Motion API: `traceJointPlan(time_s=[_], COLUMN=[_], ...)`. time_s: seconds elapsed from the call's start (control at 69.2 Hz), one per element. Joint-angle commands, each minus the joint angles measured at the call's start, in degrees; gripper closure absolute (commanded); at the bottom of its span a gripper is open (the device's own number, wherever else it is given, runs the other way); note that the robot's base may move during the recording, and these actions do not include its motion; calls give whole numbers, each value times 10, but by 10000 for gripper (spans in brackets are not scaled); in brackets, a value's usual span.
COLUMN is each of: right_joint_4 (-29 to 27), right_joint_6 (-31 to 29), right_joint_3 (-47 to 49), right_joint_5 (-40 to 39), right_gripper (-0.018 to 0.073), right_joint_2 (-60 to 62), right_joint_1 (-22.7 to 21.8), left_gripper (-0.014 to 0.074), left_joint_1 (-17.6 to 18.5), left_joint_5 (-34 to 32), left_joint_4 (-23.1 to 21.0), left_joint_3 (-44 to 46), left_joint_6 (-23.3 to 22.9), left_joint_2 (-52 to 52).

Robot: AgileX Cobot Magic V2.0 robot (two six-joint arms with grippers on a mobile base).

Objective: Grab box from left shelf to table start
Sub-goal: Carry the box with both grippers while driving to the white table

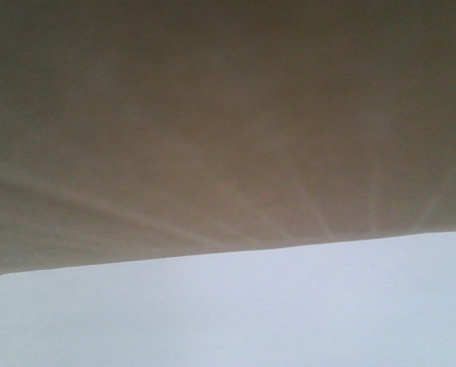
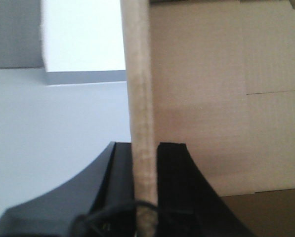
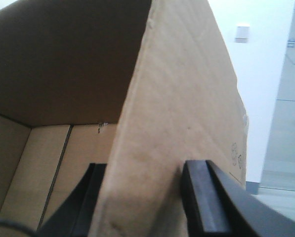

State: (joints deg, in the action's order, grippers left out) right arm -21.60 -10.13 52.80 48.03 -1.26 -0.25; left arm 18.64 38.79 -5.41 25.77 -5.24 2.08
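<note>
The brown cardboard box (image 1: 212,122) fills the upper part of the front view, its lower edge hanging over the pale floor (image 1: 289,313). In the left wrist view my left gripper (image 2: 142,148) is shut on a thin upright wall of the box (image 2: 140,74), one black finger on each side, with the box's open inside (image 2: 206,98) to the right. My right gripper (image 3: 147,168) is shut on another wall of the box (image 3: 177,108); its left finger (image 3: 95,182) is inside the box, its right finger (image 3: 201,187) outside. The left shelf is out of view.
The pale floor lies to the left of the left gripper, with a white wall (image 2: 83,39) behind it. Beyond the box in the right wrist view stand a white wall with a small switch plate (image 3: 242,32) and a glass panel (image 3: 288,98).
</note>
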Motion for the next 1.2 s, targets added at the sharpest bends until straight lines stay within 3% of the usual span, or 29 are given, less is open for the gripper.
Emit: traceJointPlan(time_s=[0.0, 1.184], right_joint_4=[18, 18], right_joint_6=[-1, -1], right_joint_3=[17, 17], right_joint_5=[-85, -85], right_gripper=[499, 499], right_joint_2=[-7, -7], right_joint_1=[2, 2], left_gripper=[696, 696], left_joint_1=[0, 0], left_joint_5=[34, 34], left_joint_4=[73, 73], left_joint_3=[0, 0], left_joint_6=[15, 15], left_joint_2=[11, 11])
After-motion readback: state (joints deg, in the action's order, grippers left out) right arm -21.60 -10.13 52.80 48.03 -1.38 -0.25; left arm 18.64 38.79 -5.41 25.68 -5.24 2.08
